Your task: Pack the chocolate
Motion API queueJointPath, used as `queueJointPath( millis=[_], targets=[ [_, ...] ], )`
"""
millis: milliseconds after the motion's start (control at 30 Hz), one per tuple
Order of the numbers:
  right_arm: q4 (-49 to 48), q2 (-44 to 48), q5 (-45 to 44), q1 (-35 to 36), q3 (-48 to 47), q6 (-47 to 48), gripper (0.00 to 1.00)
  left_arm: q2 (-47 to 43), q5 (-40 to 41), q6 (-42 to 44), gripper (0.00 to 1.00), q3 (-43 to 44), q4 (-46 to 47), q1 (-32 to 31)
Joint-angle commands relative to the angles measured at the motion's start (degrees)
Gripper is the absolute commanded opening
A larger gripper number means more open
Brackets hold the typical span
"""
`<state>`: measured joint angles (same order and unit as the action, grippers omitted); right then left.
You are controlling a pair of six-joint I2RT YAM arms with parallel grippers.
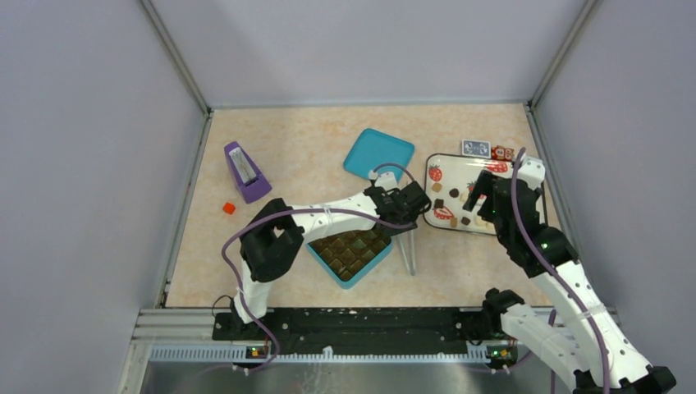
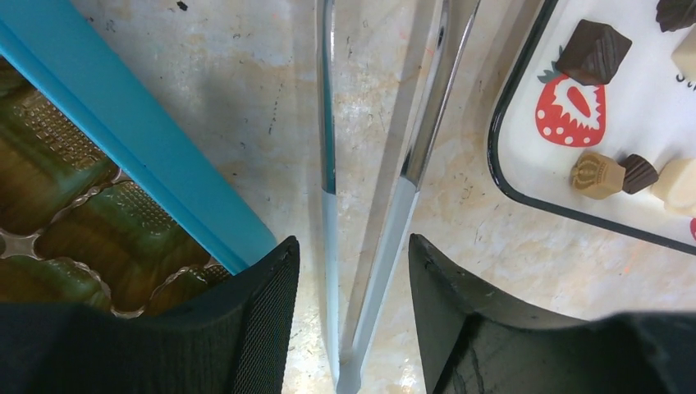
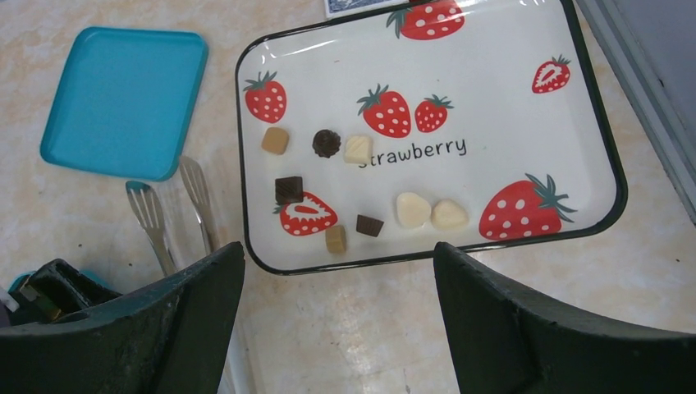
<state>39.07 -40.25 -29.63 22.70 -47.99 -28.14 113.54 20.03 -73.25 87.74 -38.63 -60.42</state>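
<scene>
A beige marbled table (image 1: 312, 148) fills the middle of the top view. At its centre right lies a white tray (image 3: 509, 123) with a black rim, printed with strawberries. Left of it, at lower centre, sits a teal box (image 1: 349, 256) with a brown moulded insert (image 2: 74, 238). Its flat teal lid (image 3: 123, 103) lies apart, toward upper centre. A purple stand (image 1: 244, 172) is at the upper left.

The left gripper (image 2: 353, 246) is low over the table between box and tray. Its fingers are parted on either side of the joined end of the metal tongs (image 2: 328, 123), which lie flat on the table, and there is a visible gap at the left finger. The right gripper (image 3: 338, 254) hangs above the tray's lower edge with its fingers spread wide and nothing between them.

The chocolate (image 3: 326, 143) is all on the tray, in its left and lower part. There are eight small pieces, dark, tan and cream, lying loose and mostly apart from one another.

A blue card (image 1: 475, 148) and small red bits (image 1: 502, 153) sit at the tray's upper edge. A tiny orange-red piece (image 1: 229, 208) lies below the purple stand.
</scene>
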Motion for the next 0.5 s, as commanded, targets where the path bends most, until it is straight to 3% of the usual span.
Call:
queueJointPath(
  millis=[0,133,267,367,467],
  targets=[
    [-2.50,-1.44,2.86,-0.29,-0.22,-0.05,0.83,-3.16,0.06,3.92,0.57,2.40,-2.32,-0.25],
    [-4.41,-3.56,8.40,-0.29,0.24,-0.69,0.83,-10.05,4.56,9.36,0.60,3.40,-1.42,-0.23],
    [-5.44,-6.36,11.86,1.11,1.15,-2.16,0.83,-23.35,8.70,16.91,0.61,-4.88,7.02,1.69],
    [-5.80,-8.97,9.70,6.72,1.50,-3.67,0.83,-31.93,6.41,21.46,0.62,-10.53,10.87,7.04],
    [-6.03,-13.18,5.47,14.95,1.16,-5.53,0.84,-37.14,2.39,24.71,0.63,-12.46,7.72,15.33]
  ],
)
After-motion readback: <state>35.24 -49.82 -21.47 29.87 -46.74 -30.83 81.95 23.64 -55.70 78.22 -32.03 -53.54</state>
